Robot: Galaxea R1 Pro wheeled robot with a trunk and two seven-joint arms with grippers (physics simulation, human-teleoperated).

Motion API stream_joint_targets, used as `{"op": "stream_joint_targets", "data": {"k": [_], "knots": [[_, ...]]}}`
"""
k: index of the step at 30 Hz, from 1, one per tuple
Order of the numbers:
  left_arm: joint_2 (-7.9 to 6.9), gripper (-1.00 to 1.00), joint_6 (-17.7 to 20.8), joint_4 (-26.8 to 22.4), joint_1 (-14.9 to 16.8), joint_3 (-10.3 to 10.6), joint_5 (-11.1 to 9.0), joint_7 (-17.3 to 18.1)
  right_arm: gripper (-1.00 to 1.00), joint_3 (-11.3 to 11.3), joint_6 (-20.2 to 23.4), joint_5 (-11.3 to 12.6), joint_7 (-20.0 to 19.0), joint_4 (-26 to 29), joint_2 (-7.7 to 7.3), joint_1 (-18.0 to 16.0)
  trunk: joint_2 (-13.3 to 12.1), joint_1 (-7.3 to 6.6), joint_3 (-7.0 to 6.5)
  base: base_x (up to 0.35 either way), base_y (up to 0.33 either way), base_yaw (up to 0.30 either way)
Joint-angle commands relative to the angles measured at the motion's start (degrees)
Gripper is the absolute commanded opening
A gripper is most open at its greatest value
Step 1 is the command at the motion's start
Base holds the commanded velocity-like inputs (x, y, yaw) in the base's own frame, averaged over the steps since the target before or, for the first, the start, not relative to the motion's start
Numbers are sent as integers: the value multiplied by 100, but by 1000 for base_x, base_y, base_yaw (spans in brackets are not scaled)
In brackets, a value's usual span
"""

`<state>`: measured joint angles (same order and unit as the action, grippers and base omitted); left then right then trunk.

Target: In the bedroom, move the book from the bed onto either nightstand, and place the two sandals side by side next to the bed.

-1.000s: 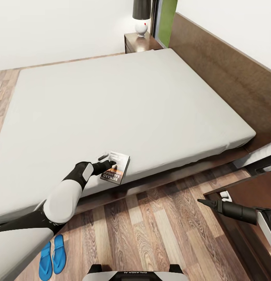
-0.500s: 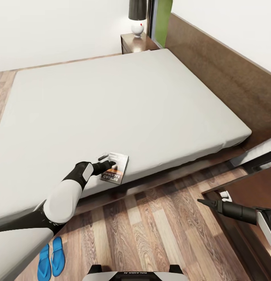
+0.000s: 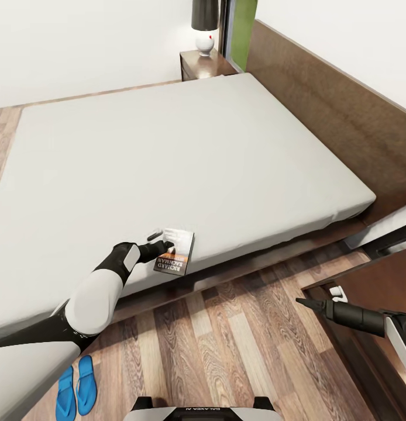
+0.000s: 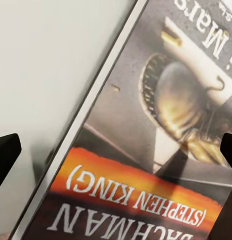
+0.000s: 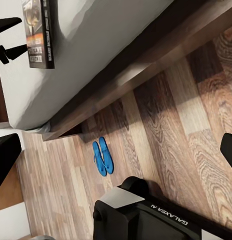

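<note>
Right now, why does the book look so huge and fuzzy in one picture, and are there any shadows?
In the left wrist view the camera sits very close to the book, so its cover looks soft and tilted, lettering upside down. In the head view the book looks small and sharp, with a soft shadow under the bed edge. In the right wrist view the sandals cast faint shadows.

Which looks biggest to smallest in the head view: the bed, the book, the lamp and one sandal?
1. Bed, by far.
2. Lamp, though the frame's top cuts it off and it stands far back.
3. Book and one sandal look about alike; I would not rank them.
</note>
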<state>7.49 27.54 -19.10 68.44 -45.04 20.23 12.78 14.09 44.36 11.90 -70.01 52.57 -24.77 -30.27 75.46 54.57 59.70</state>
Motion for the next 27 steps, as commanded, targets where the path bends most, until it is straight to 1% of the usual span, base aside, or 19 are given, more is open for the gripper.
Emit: {"op": "stream_joint_targets", "data": {"k": [1,5,12,27], "knots": [[7,100,33,-20,3,-46,60,40,100,2,38,23,-4,-1,-2,-3,2,0,3,0,0,0],[7,100,33,-18,3,-43,60,40,100,5,38,23,-4,-1,-2,0,2,0,3,0,0,-9],[7,100,33,-18,3,-42,60,40,100,6,38,23,-4,-1,-2,0,2,0,3,0,0,-117],[7,100,33,-15,3,-49,60,40,100,-3,38,23,-4,-1,-2,-1,2,0,3,0,0,-4]]}}
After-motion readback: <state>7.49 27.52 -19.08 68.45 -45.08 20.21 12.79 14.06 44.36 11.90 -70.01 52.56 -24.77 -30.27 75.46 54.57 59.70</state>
